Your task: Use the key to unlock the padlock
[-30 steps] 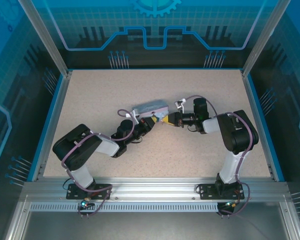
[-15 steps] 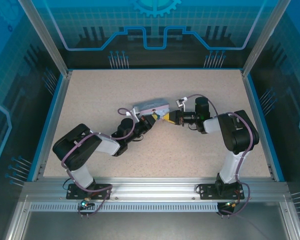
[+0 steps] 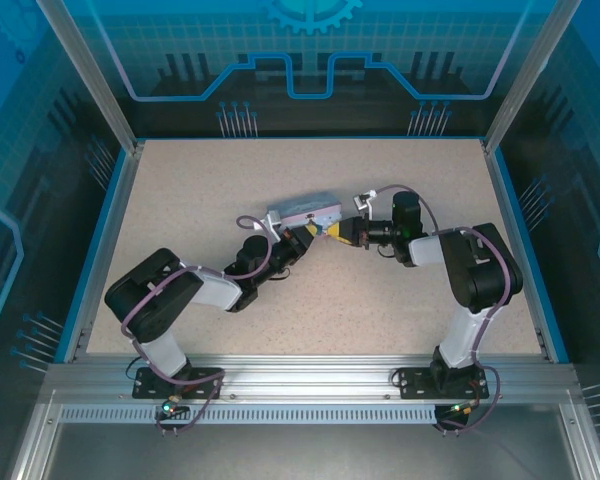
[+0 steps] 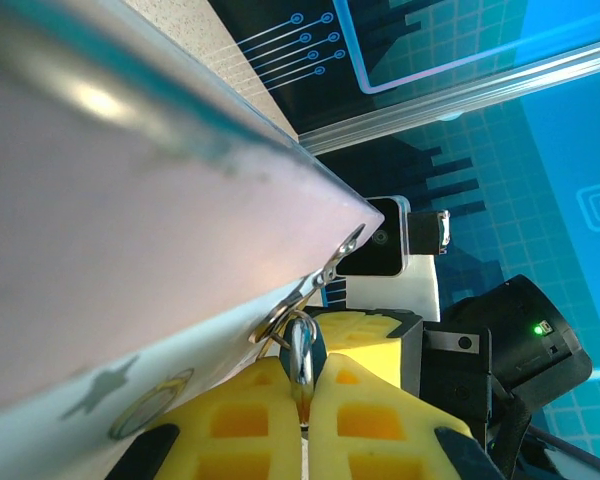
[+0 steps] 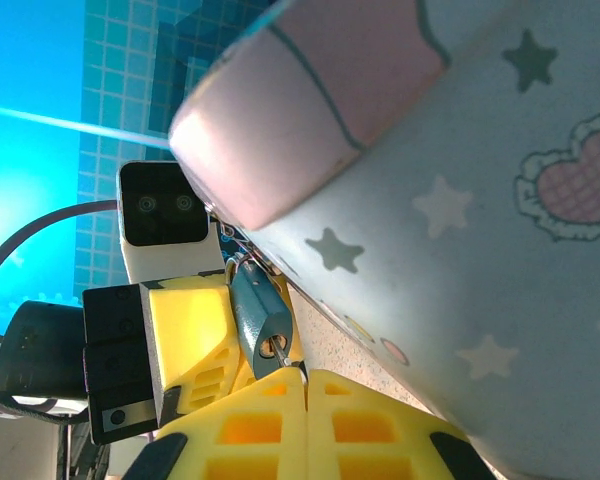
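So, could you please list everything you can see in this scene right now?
tin: one, light blue with a pink end and star and heart prints, mid-table between the two hands
padlock: one, dark teal, hanging off the tin
key: one, thin dark metal, tip at the padlock's keyhole
table: one, speckled beige, blue-edged
walls: three, blue printed panels, around the table
arms: two, black and white, bases at the near edge
left hand: one, yellow-tipped, shut on the padlock
right hand: one, yellow-tipped, shut on the key
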`<action>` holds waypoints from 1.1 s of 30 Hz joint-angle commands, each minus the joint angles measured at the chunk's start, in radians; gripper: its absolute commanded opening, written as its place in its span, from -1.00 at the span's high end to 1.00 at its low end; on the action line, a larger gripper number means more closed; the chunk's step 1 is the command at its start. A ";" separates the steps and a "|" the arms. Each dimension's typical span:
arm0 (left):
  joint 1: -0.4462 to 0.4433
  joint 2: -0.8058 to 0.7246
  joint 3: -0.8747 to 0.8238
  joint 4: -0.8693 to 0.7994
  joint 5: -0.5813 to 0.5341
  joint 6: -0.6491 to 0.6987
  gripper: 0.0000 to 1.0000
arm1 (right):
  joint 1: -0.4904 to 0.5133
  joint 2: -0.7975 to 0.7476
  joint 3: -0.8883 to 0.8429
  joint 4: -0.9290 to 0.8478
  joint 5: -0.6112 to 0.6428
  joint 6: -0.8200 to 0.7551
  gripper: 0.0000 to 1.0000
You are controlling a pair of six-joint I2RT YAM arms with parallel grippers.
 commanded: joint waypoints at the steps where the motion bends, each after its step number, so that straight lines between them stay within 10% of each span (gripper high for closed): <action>1: -0.065 -0.045 0.068 0.128 0.133 -0.018 1.00 | 0.022 -0.026 0.032 0.041 -0.008 -0.001 0.91; 33: -0.080 0.157 0.022 0.226 0.117 -0.033 1.00 | 0.100 -0.064 -0.062 -0.147 0.159 -0.160 0.90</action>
